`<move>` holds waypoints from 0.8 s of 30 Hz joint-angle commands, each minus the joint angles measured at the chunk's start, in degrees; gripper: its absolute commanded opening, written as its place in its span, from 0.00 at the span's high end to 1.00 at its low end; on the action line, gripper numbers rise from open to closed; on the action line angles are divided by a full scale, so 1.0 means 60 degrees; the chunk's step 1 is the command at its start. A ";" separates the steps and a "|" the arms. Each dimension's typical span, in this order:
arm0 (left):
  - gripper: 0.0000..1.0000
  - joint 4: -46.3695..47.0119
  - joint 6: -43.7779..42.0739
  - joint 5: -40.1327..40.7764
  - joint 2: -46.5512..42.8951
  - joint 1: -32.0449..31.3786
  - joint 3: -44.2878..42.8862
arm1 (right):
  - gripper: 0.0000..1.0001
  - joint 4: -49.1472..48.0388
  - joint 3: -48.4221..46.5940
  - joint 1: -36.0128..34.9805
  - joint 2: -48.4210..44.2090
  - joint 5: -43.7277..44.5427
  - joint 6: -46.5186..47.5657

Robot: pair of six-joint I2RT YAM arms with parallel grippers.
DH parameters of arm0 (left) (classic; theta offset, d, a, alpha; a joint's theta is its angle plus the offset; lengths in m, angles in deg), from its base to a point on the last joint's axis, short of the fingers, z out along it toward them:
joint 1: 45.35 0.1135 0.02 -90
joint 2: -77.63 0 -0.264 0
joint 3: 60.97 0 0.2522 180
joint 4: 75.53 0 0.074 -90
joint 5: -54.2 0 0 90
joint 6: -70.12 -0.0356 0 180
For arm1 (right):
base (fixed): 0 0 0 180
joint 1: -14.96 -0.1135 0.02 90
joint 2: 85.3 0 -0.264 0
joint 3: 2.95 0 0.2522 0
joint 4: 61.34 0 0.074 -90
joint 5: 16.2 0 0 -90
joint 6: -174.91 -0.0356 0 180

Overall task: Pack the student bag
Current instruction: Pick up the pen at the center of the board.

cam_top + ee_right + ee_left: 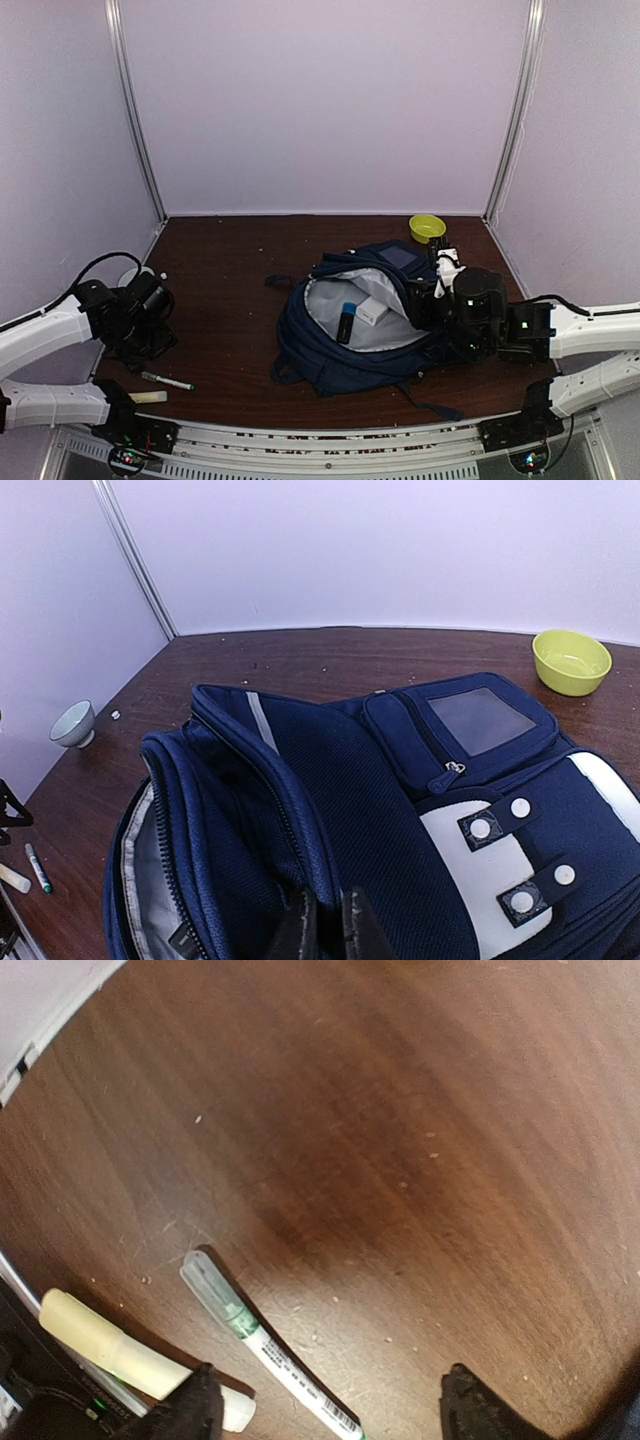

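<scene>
Green pen [270, 1345] beside pale stick [110, 1345], possibly highlighter; yellow bowl [427, 227].

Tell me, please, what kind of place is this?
Probably a robot test booth: plain lilac walls enclose one wooden table, with the left arm and right arm mounted at its near edge.

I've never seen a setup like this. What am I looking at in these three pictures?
Two robot arms sit at a brown table. The wide picture looks down from above; the other two come from cameras on each wrist. The right tool pinches the rim of the open student bag, which holds a white box. The left tool, open, hovers over a pen beside a cream stick. A yellow-green bowl stands behind the bag.
</scene>
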 commanded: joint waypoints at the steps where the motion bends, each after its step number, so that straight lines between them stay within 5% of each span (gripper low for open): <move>1: 0.31 0.0615 -0.0395 -0.1000 0.0339 0.0578 0.0447 | 1.00 0.0186 0.0075 0.0140 -0.0331 0.1018 -0.0213; 5: 0.45 0.1127 -0.0341 -0.1555 0.0484 0.0763 0.0911 | 1.00 0.0114 0.0130 0.0187 -0.0242 0.0948 -0.0202; 20: 0.58 0.1523 -0.0105 -0.1729 0.0929 0.0894 0.1498 | 1.00 0.0030 0.0120 0.0229 0.0076 0.0866 -0.0188; 24: 0.69 0.1819 -0.0072 -0.1808 0.0913 0.0894 0.1714 | 1.00 -0.0011 0.0159 0.0222 0.0047 0.0846 -0.0187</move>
